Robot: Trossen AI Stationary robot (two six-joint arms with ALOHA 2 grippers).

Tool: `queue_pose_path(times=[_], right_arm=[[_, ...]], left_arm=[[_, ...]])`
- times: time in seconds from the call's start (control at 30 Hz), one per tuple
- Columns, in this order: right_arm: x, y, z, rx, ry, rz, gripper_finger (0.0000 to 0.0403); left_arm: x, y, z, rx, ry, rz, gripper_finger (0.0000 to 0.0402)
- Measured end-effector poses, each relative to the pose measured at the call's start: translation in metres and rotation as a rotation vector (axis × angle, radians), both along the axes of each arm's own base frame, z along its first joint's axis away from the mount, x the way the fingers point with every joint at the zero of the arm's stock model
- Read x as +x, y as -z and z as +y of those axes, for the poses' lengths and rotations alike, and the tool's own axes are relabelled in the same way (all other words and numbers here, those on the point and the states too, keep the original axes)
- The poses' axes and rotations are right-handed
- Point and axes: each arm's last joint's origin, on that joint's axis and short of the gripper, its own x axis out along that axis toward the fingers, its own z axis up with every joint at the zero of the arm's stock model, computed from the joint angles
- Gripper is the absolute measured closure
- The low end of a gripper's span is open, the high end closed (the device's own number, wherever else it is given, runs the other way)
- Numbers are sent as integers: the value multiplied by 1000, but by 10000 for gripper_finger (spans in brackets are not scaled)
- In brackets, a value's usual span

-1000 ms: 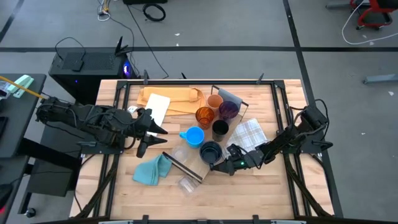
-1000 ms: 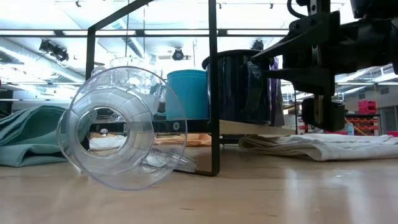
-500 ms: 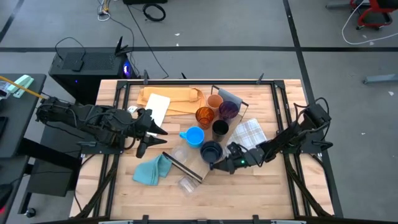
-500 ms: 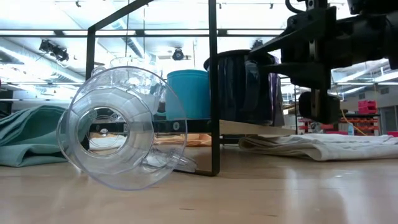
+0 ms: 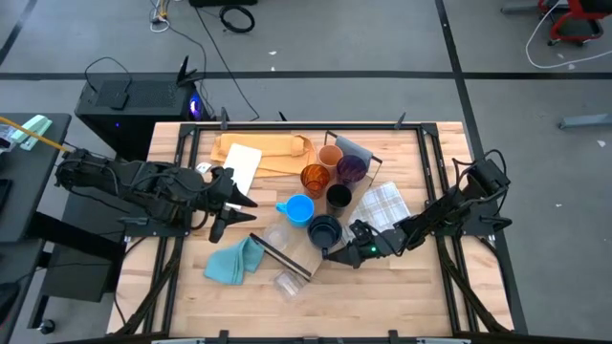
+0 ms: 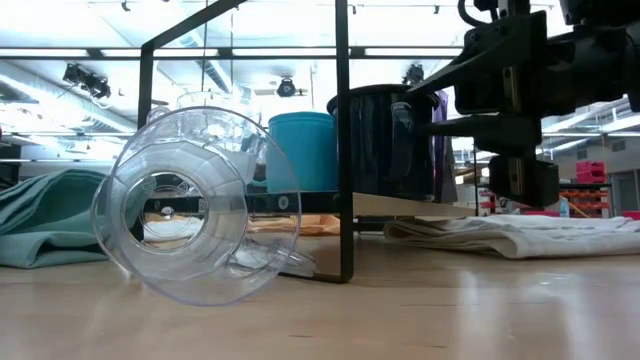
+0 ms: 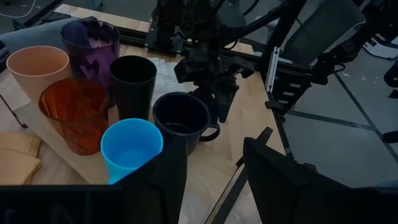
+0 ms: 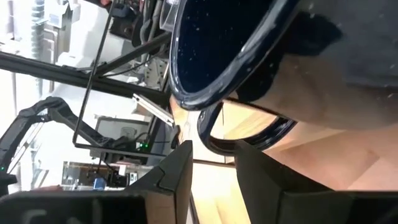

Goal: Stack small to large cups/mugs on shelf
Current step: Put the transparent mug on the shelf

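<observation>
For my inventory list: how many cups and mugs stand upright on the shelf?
7: tan cup, purple tumbler, amber cup, black cup, light blue mug, dark mug, clear cup.

Even overhead light fills the high view; the table [image 5: 382, 296] reads bright, with only soft, short shadows. The low view looks into ceiling strip lights [image 6: 250, 52], which glare white and leave the dark mug [image 6: 385, 140] and the right gripper [image 6: 510, 130] nearly silhouetted; the clear cup [image 6: 185, 205] lying close to the lens catches highlights and bends what lies behind it. The left wrist view is dim (colours muddy, its own fingers [image 7: 283, 186] blurred). In the right wrist view the mug's rim [image 8: 230, 87] looms soft, with blown-out brightness behind.
</observation>
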Motion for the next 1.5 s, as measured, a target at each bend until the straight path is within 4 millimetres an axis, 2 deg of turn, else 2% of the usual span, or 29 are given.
queue_pose_path(times=[0.33, 0.53, 0.67, 0.8, 0.93, 1.03, 1.13, 1.27, 1.5], right_arm=[[-8, -18, -1, -4, -55, 17, 279], [-32, -52, 3, 9, -114, 35, 283], [-53, -81, 19, 70, -159, -2, 287], [-63, -103, 55, 79, -251, 61, 294], [-54, -124, 102, -3, -357, 85, 297], [-37, -136, 128, -184, -429, 76, 298], [-16, -145, 142, -362, -461, 127, 298], [5, -146, 155, -480, -514, 199, 298], [15, -130, 177, -517, -724, 250, 298]], left_arm=[[0, 0, 0, 3, 1, 2, 237], [0, 0, -1, -6, 20, 3, 237], [0, 0, -1, -11, 28, 4, 237], [-1, 0, -3, -11, 37, 4, 237], [-2, 0, -7, -10, 61, 4, 237], [-3, 0, -11, -11, 81, 5, 237], [-4, 0, -16, -25, 102, 7, 237], [-8, 0, -25, -70, 133, 16, 237], [-20, 5, -46, -178, 172, 93, 237]])
